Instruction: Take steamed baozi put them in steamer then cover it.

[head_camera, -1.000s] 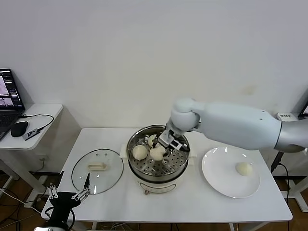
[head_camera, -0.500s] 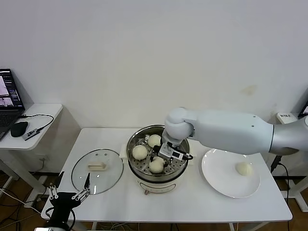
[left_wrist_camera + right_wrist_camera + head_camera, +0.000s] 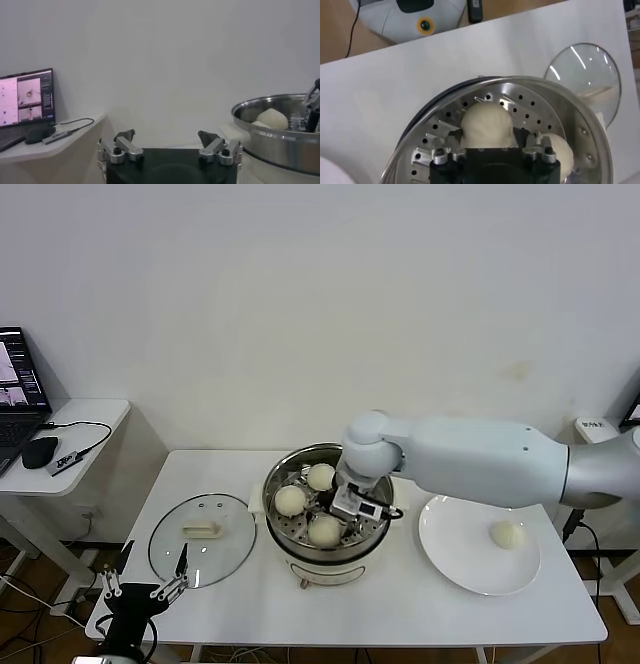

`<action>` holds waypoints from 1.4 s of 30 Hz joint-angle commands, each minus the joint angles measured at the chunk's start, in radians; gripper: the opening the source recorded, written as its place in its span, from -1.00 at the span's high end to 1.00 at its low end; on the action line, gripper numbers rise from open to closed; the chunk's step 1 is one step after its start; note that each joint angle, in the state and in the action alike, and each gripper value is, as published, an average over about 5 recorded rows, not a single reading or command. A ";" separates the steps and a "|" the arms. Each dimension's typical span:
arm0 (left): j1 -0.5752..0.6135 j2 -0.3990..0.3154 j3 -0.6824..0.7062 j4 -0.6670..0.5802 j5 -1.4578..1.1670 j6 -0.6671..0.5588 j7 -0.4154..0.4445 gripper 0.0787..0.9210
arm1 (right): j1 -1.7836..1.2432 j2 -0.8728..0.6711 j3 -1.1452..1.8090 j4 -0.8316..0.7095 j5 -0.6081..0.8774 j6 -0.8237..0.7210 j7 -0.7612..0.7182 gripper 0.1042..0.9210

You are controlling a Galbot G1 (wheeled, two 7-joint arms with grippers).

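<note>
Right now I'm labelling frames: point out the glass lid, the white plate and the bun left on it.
glass lid (image 3: pixel 202 540): head view, clear pane beside its handle.
white plate (image 3: pixel 455 544): head view, bare surface.
bun (image 3: pixel 507 534): head view, top centre.

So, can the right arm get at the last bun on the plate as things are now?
Probably yes. The last bun lies alone on the plate, with nothing above or beside it. The right gripper is in the steamer, its jaws open around a bun on the tray, and carries nothing.
</note>
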 commanded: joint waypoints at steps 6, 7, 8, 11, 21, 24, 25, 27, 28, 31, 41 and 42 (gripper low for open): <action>-0.008 0.011 0.003 0.005 0.001 0.001 0.001 -0.77 | 0.040 -0.128 0.075 0.025 0.038 -0.045 0.015 -0.76; -0.009 0.013 0.003 0.005 0.001 0.001 0.002 -0.77 | 0.044 -0.143 0.085 0.027 0.043 -0.060 0.012 -0.76; -0.011 0.015 0.004 0.006 0.002 0.001 0.002 -0.77 | 0.047 -0.161 0.096 0.028 0.049 -0.078 0.009 -0.76; -0.013 0.020 0.004 0.007 0.004 0.001 0.002 -0.77 | 0.060 -0.220 0.124 0.036 0.075 -0.160 0.011 -0.76; -0.020 0.046 0.010 0.007 0.002 0.003 0.003 -0.77 | 0.032 -0.508 0.165 0.110 0.125 -0.431 0.006 -0.76; -0.026 0.051 0.019 0.011 0.002 0.003 0.004 -0.77 | -0.016 -0.579 0.176 0.097 0.099 -0.448 0.002 -0.76; -0.028 0.052 0.021 0.014 0.003 0.003 0.004 -0.77 | -0.033 -0.597 0.180 0.089 0.087 -0.447 0.001 -0.76; -0.032 0.053 0.027 0.020 0.004 0.003 0.004 -0.77 | -0.089 -0.630 0.207 0.069 0.053 -0.436 -0.001 -0.76; -0.034 0.054 0.029 0.023 0.004 0.003 0.004 -0.77 | -0.123 -0.643 0.231 0.059 0.036 -0.431 -0.001 -0.76; -0.035 0.055 0.034 0.029 0.005 0.003 0.005 -0.77 | -0.264 -0.677 0.352 0.029 -0.008 -0.417 -0.002 -0.76; -0.028 0.054 0.040 0.034 0.015 0.003 0.006 -0.77 | -0.664 -0.677 0.694 -0.122 -0.164 -0.372 -0.003 -0.76; -0.027 0.053 0.041 0.035 0.015 0.003 0.006 -0.77 | -0.683 -0.671 0.714 -0.140 -0.177 -0.367 -0.003 -0.76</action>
